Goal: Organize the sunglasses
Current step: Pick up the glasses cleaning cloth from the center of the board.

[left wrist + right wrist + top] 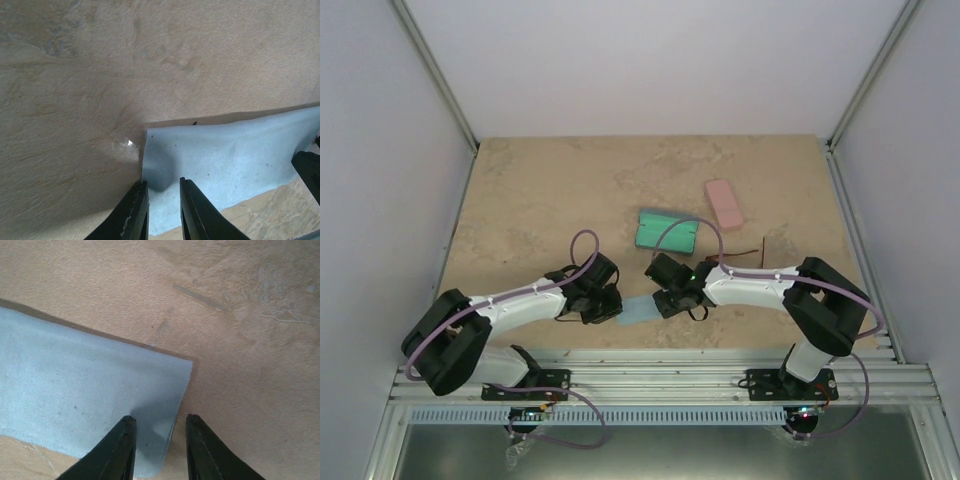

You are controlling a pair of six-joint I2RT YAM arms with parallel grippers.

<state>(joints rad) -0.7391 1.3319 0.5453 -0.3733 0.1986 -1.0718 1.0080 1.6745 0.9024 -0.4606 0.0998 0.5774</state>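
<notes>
A light blue cloth (638, 311) lies flat on the table between my two grippers. My left gripper (610, 306) hovers low over the cloth's left edge (220, 160), jaws open, with one fingertip (137, 192) at the edge and the other over the cloth. My right gripper (666, 299) hovers low over the cloth's right edge (90, 400), jaws open and straddling that edge. Neither holds anything. A faint amber-brown translucent pair of sunglasses (776, 244) lies just behind my right forearm. I cannot make out the black wire pair.
A teal oblong case (667, 230) lies just behind the right gripper, and a pink case (724, 203) sits further back to the right. White walls enclose the table (540, 190) on three sides. A black finger of the right gripper (307, 170) shows at the left wrist view's right edge.
</notes>
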